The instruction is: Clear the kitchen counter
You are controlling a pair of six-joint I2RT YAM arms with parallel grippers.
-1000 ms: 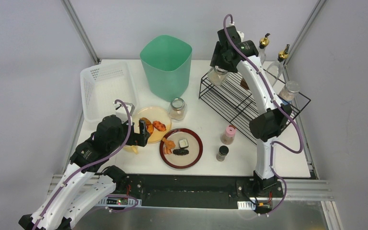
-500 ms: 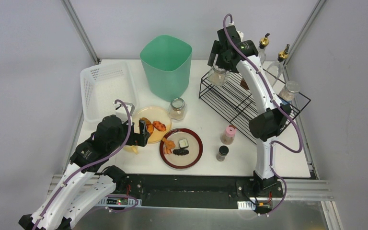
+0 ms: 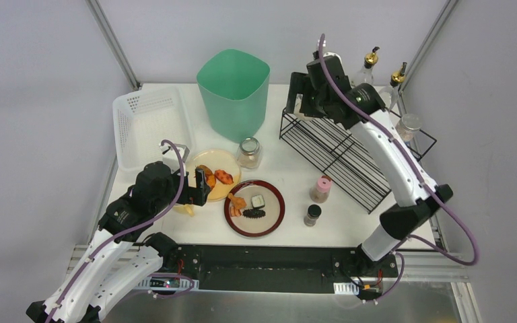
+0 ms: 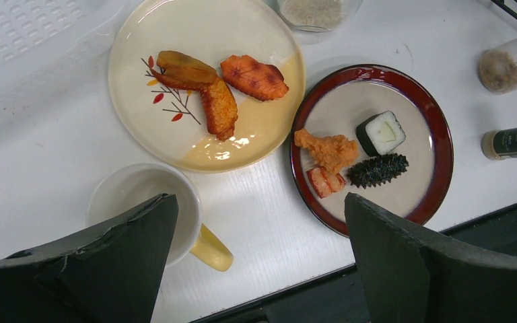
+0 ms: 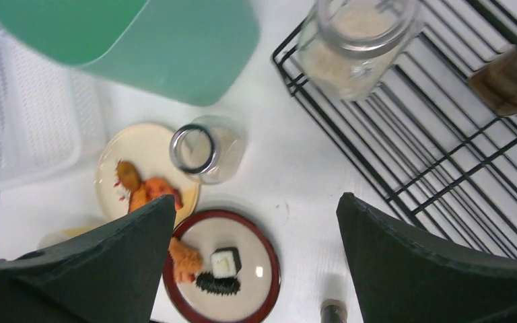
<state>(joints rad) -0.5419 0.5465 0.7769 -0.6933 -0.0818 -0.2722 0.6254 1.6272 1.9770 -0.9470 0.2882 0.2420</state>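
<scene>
The white kitchen counter (image 3: 289, 176) carries a cream plate (image 3: 210, 168) of fried pieces, a red-rimmed plate (image 3: 269, 217) with sushi and a dark spiky piece, a glass jar (image 3: 249, 153), a pink-capped shaker (image 3: 321, 189) and a dark-capped bottle (image 3: 312, 214). My left gripper (image 4: 259, 202) hovers open over bare counter between a white mug (image 4: 141, 198) with a yellow handle and the red-rimmed plate (image 4: 437, 155). My right gripper (image 5: 256, 198) hangs open and empty, high above the counter. A grain-filled jar (image 5: 357, 40) stands on the wire rack (image 5: 444, 155), apart from its fingers.
A green bin (image 3: 234, 91) stands at the back centre and a white perforated basket (image 3: 148, 124) at the back left. Two oil bottles (image 3: 371, 62) and another jar (image 3: 408, 126) sit at the far right by the rack (image 3: 350, 145).
My right gripper has opened off the grain jar, leaving it on the rack, and has lifted away while its elbow swung right. The left arm has not moved.
</scene>
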